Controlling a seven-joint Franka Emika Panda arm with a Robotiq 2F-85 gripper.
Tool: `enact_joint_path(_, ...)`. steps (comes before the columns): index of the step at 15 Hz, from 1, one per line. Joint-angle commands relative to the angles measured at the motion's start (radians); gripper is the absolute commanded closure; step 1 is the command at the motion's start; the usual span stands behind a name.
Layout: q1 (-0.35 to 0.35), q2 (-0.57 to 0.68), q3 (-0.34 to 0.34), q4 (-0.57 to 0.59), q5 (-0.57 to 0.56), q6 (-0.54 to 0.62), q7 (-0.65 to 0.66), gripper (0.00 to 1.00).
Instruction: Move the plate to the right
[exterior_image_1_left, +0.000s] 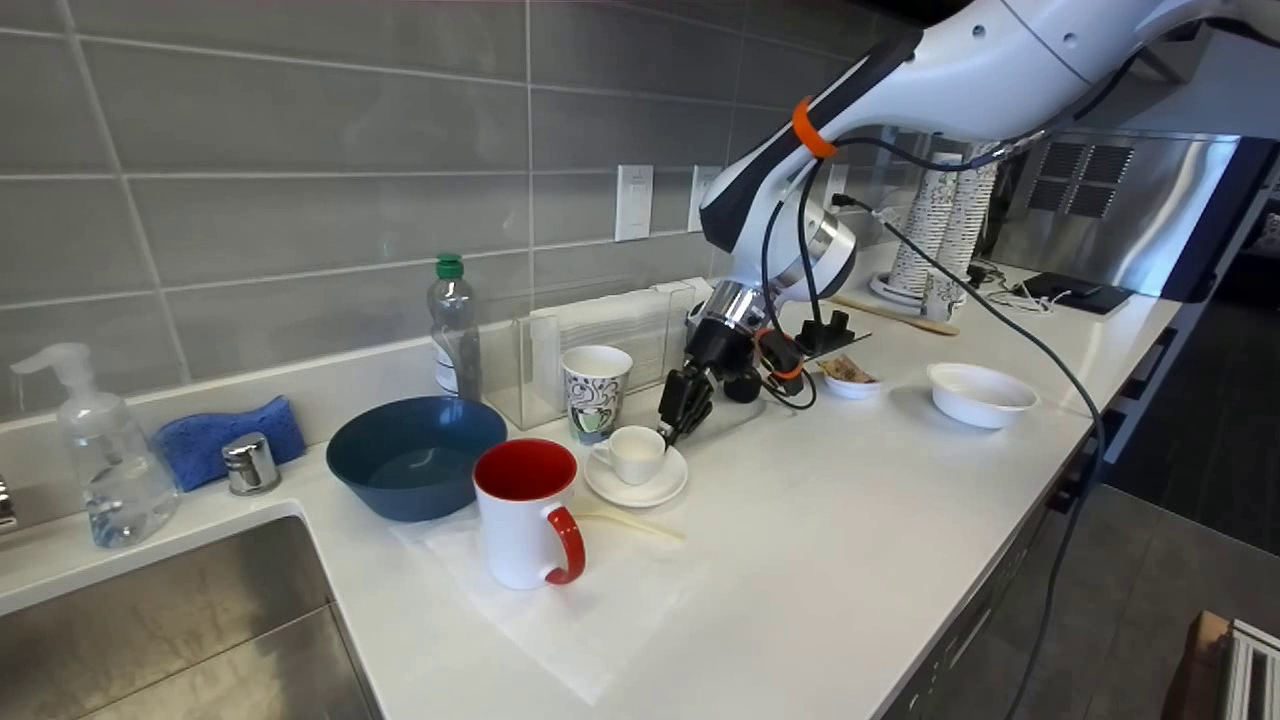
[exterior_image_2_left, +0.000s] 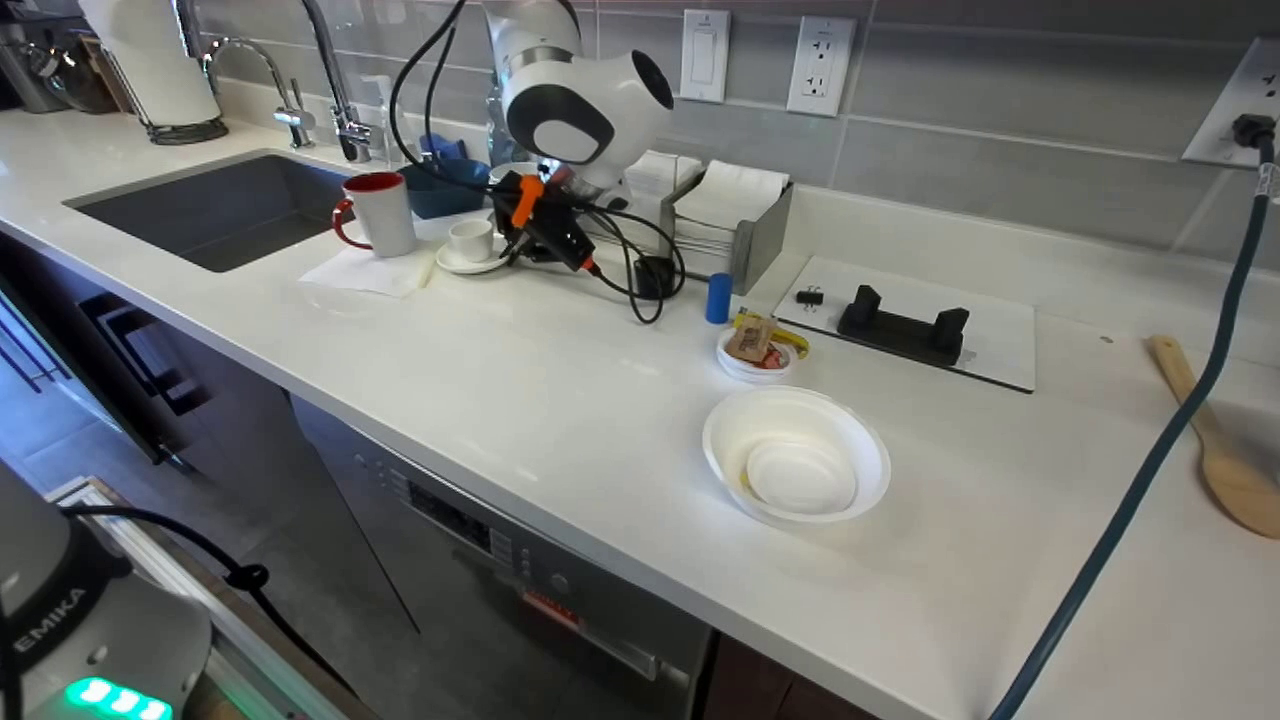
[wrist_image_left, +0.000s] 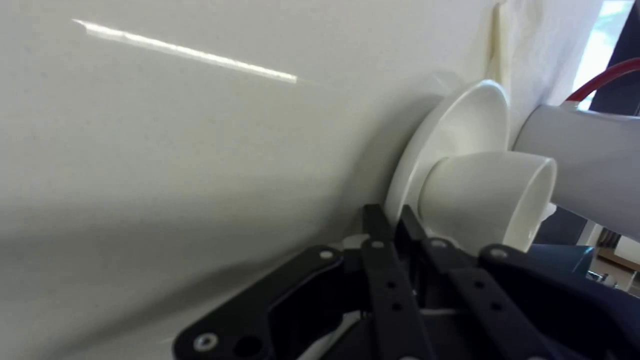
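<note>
The plate (exterior_image_1_left: 642, 496) is a small round white saucer with a white cup (exterior_image_1_left: 637, 456) standing on it. Both also show in an exterior view, the plate (exterior_image_2_left: 456, 265) partly behind the cup (exterior_image_2_left: 471, 240). In the wrist view the plate (wrist_image_left: 472, 122) stands at a slant in the picture, with the cup (wrist_image_left: 477, 192) on its face. My gripper (wrist_image_left: 391, 214) has its two black fingertips close together, one on each side of the plate's rim. It comes in at a slant from the right, as seen in both exterior views (exterior_image_1_left: 669, 434) (exterior_image_2_left: 512, 248).
A red-and-white mug (exterior_image_1_left: 515, 545) and a pale plastic utensil (exterior_image_1_left: 635, 521) lie close by on a napkin. A dark-blue bowl (exterior_image_1_left: 400, 495), a paper cup (exterior_image_1_left: 596, 390) and a napkin holder (exterior_image_2_left: 757, 240) stand by the wall. A white bowl (exterior_image_2_left: 865, 470) and a packet dish (exterior_image_2_left: 745, 373) stand further along.
</note>
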Motion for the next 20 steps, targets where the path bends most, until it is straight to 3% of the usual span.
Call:
enact_joint_path(1,-0.024,-0.088,0.003,-0.103,0.075,-0.023,-0.095,0.98)
enact_joint_path(8,-0.028,-0.197,-0.039,-0.233,0.206,-0.05,-0.228,0.98)
enact_joint_path(12,-0.047,-0.241,-0.091,-0.292,0.339,-0.13,-0.292,0.98)
enact_joint_path(16,-0.05,-0.285,-0.169,-0.353,0.445,-0.22,-0.24,0.98)
enact_joint_path(20,-0.032,-0.33,-0.236,-0.427,0.524,-0.186,-0.138,0.98)
